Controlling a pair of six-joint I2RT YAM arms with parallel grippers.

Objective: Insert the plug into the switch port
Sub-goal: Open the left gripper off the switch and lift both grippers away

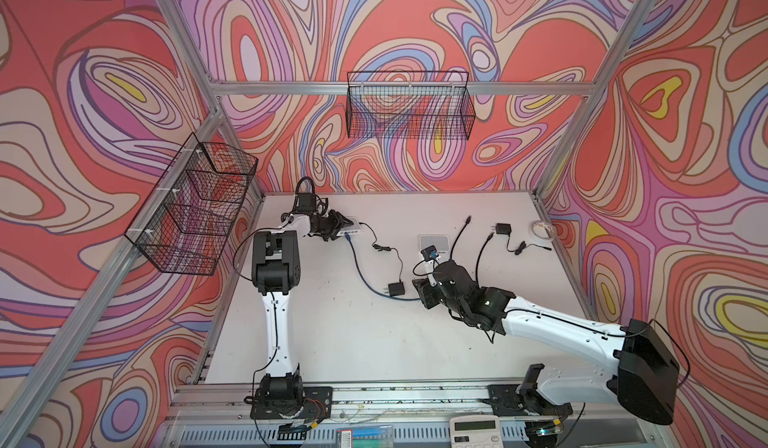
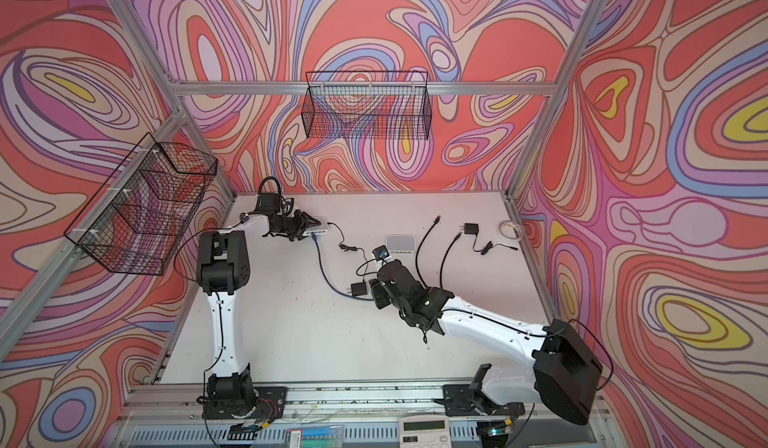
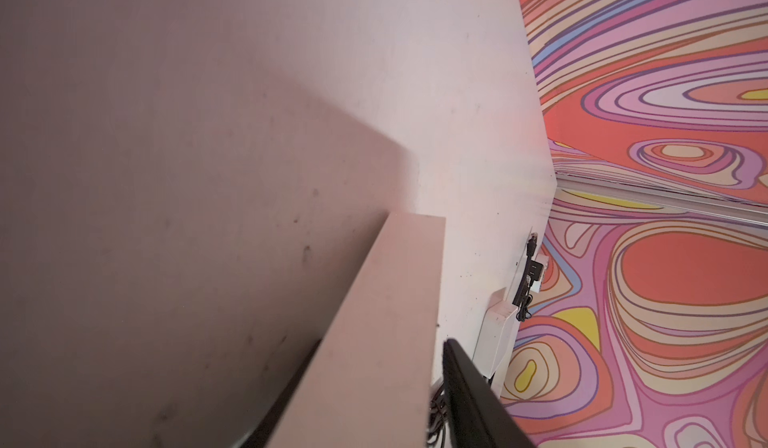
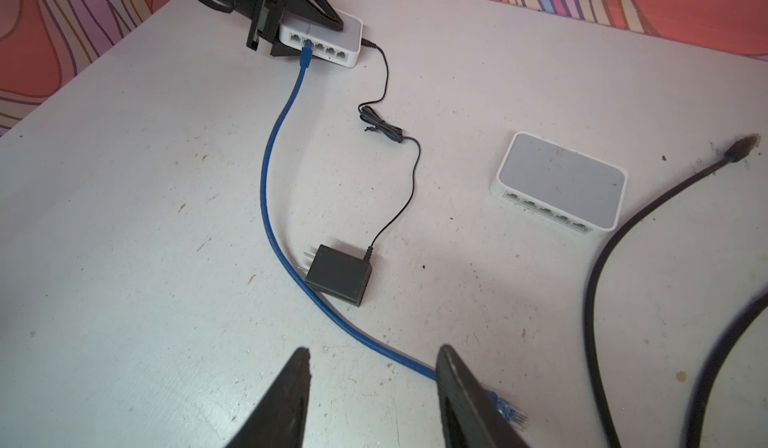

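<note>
Blue Ethernet plug (image 4: pixel 306 53) seated in a port of network switch (image 4: pixel 332 39), back left of table (image 4: pixel 124 259); left gripper (image 4: pixel 312 40) parted astride switch, one finger (image 3: pixel 469 392) clear; right gripper (image 4: pixel 374 350) open, empty, above loose end of cable (image 4: pixel 266 167)

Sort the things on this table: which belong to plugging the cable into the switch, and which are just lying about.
Job: blue cable, its plug, plugged-in switch.
Lying about: spare switch, black cables, power adapters, tape roll, calculator.

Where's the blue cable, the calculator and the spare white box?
blue cable (image 4: pixel 264 172): right wrist view, mid curve.
calculator (image 1: pixel 474 431): a top view, its face.
spare white box (image 4: pixel 561 172): right wrist view, grey top.
</note>
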